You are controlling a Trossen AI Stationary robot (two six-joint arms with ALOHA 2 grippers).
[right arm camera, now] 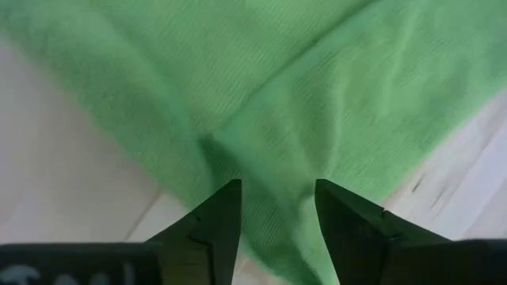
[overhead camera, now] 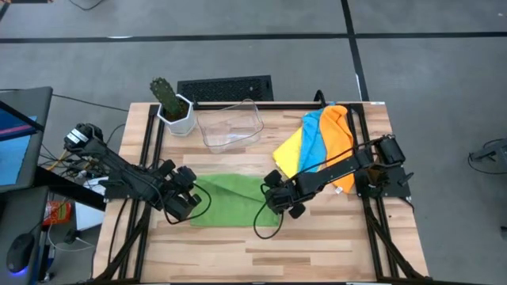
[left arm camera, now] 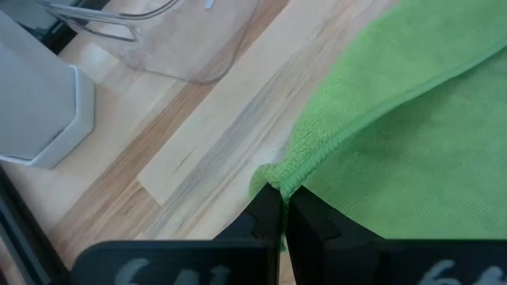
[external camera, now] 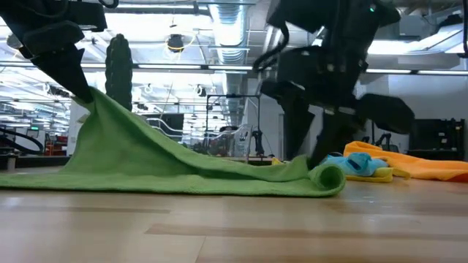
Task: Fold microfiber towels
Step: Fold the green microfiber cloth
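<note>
Low view: left end effector (external camera: 82,91) pinches green towel (external camera: 183,172) above wooden table (external camera: 234,226).

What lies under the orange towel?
The orange towel overlaps a light blue towel, which overlaps a yellow one; their covered parts and the table beneath stay hidden.

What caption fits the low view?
Left end effector lifts one corner of the green towel; its far edge curls on the table.

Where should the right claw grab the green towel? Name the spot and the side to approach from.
Probably the green towel's free right edge, where it curls into a raised roll on the table. Come from above, open right claw straddling the roll. The left claw already pinches the opposite corner, lifted.
</note>
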